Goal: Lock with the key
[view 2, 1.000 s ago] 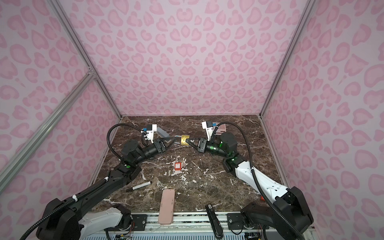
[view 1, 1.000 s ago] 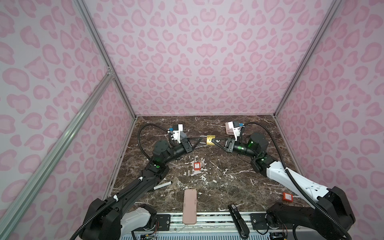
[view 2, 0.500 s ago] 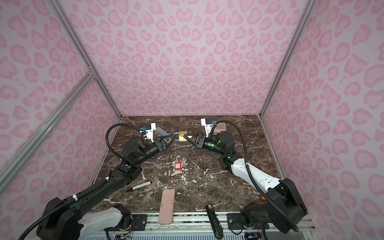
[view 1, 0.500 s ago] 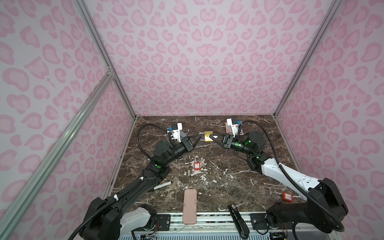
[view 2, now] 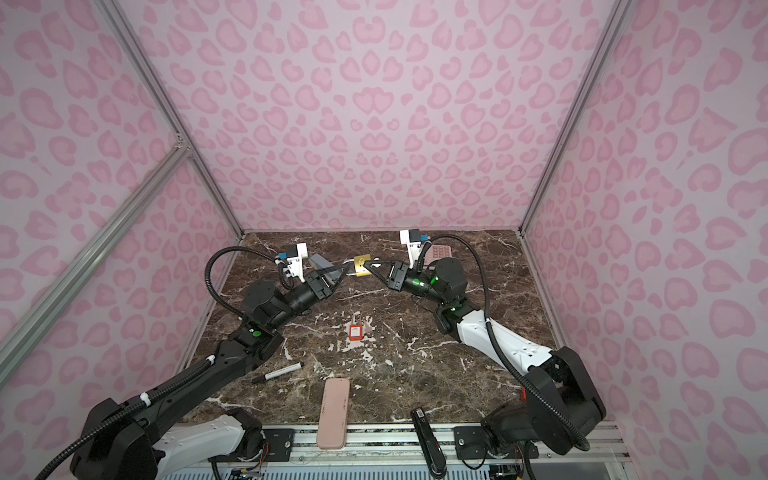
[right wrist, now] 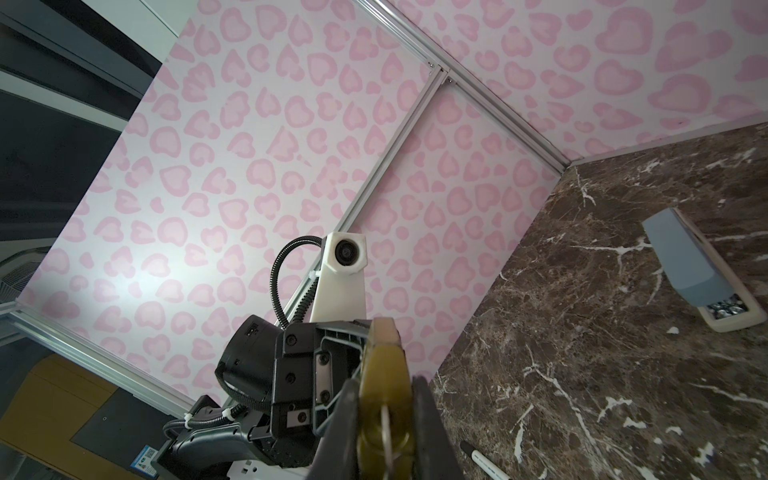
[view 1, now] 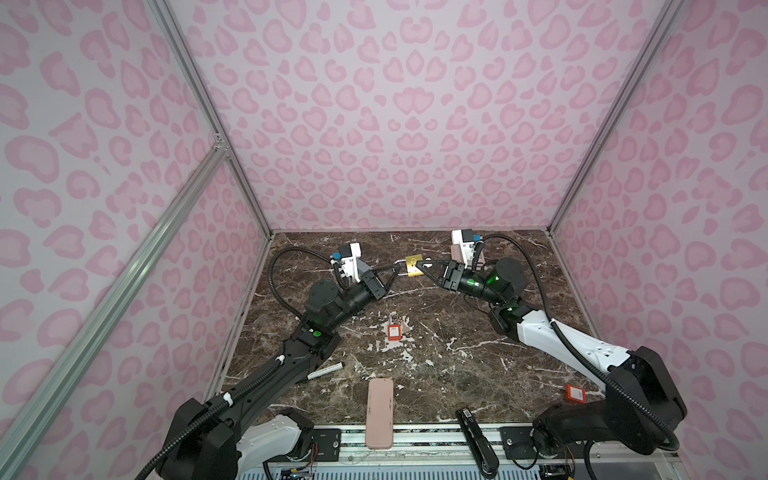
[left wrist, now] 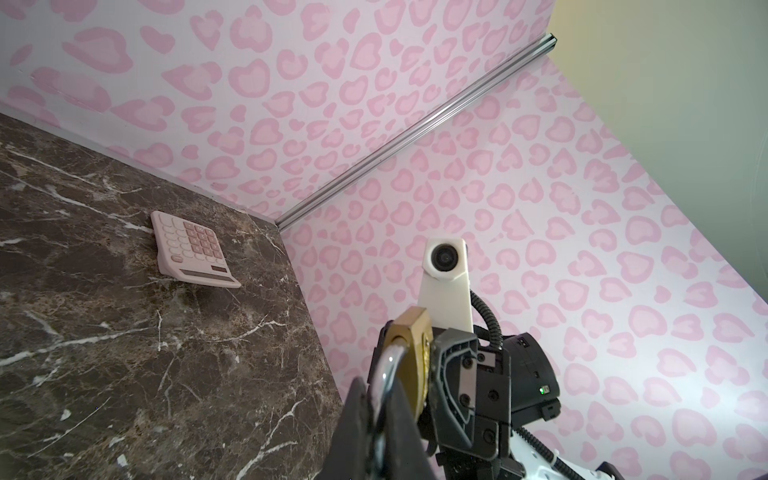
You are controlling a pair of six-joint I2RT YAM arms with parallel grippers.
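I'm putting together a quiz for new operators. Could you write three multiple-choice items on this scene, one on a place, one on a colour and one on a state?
1. Where on the table is the pink calculator?
A) far right corner
B) front edge
C) middle

2. What colour is the small padlock lying at the table's middle?
A) blue
B) red
C) green

3. How is the brass padlock placed?
A) lying loose on the table
B) hanging on a hook
C) off the table, between both tools

Answers:
1 A: a top view shows it far back on the right.
2 B: its body is red in both top views.
3 C: the left tool is closed on the shackle and the right tool on the brass body, with the table well below.
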